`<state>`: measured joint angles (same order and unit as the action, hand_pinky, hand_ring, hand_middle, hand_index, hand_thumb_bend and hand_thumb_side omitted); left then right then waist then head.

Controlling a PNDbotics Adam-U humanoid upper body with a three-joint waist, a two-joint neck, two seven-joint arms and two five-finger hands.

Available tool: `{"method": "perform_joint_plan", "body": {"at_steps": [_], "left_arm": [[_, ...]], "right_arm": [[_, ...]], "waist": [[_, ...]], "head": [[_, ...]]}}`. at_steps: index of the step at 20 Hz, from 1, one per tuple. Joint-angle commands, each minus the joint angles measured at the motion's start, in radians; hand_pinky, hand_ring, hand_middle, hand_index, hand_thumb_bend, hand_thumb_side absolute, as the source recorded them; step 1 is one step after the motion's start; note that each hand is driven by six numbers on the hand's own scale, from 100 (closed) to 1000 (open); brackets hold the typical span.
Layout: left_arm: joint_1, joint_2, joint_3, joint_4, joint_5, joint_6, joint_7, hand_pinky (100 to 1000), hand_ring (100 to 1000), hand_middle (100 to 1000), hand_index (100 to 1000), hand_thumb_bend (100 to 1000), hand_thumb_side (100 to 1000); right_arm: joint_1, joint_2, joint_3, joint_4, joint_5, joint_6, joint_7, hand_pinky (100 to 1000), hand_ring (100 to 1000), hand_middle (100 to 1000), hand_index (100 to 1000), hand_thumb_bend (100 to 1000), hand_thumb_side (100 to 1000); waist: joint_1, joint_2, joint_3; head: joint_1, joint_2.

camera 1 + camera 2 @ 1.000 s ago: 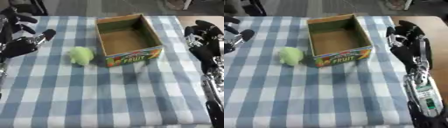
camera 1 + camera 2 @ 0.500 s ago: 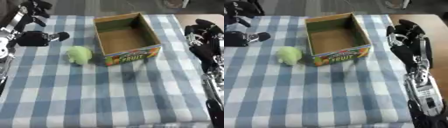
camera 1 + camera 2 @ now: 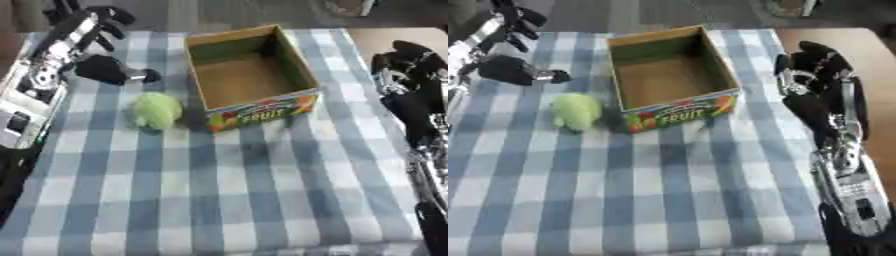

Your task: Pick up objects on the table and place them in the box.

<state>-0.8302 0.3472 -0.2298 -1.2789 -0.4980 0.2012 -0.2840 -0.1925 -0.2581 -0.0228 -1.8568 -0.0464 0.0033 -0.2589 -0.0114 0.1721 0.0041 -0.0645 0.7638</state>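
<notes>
A pale green, rounded object (image 3: 157, 110) lies on the checked cloth just left of the cardboard fruit box (image 3: 254, 105). The box stands open and I see nothing inside it. My left hand (image 3: 98, 47) hovers above and behind the green object, fingers spread and relaxed, thumb pointing right, holding nothing. My right hand (image 3: 815, 80) hovers over the right edge of the table beside the box, fingers relaxed and empty.
The blue-and-white checked cloth (image 3: 245, 190) covers the table. A bare wooden strip (image 3: 833, 37) shows at the far right. A dark object (image 3: 350, 6) sits beyond the table's far edge.
My left hand has travelled down and to the right, from the left edge toward the spot above the green object. The right hand, the box and the green object stay put.
</notes>
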Motion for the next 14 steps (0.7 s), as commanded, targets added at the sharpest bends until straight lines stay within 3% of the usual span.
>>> {"method": "perform_joint_plan", "body": {"at_steps": [1, 8, 14], "left_arm": [[-0.046, -0.025, 0.003, 0.092, -0.051, -0.027, -0.009, 663, 749, 779, 834, 809, 207], [-0.094, -0.091, 0.014, 0.249, -0.182, -0.067, 0.007, 696, 776, 796, 835, 833, 205], [-0.093, -0.099, 0.003, 0.266, -0.261, -0.081, -0.019, 751, 790, 807, 840, 838, 199]], "right_arm": [[-0.006, -0.009, 0.003, -0.017, -0.005, -0.002, 0.006, 629, 692, 627, 761, 290, 253], [-0.009, -0.008, 0.008, -0.017, -0.007, -0.001, 0.012, 629, 691, 625, 760, 288, 253], [-0.011, -0.008, 0.007, -0.018, -0.007, -0.002, 0.013, 629, 690, 625, 760, 286, 254]], "waist": [[-0.001, -0.018, -0.006], [-0.004, -0.015, -0.023], [-0.004, -0.014, -0.028]], "head": [[0.008, 0.006], [0.018, 0.006], [0.019, 0.006]]}}
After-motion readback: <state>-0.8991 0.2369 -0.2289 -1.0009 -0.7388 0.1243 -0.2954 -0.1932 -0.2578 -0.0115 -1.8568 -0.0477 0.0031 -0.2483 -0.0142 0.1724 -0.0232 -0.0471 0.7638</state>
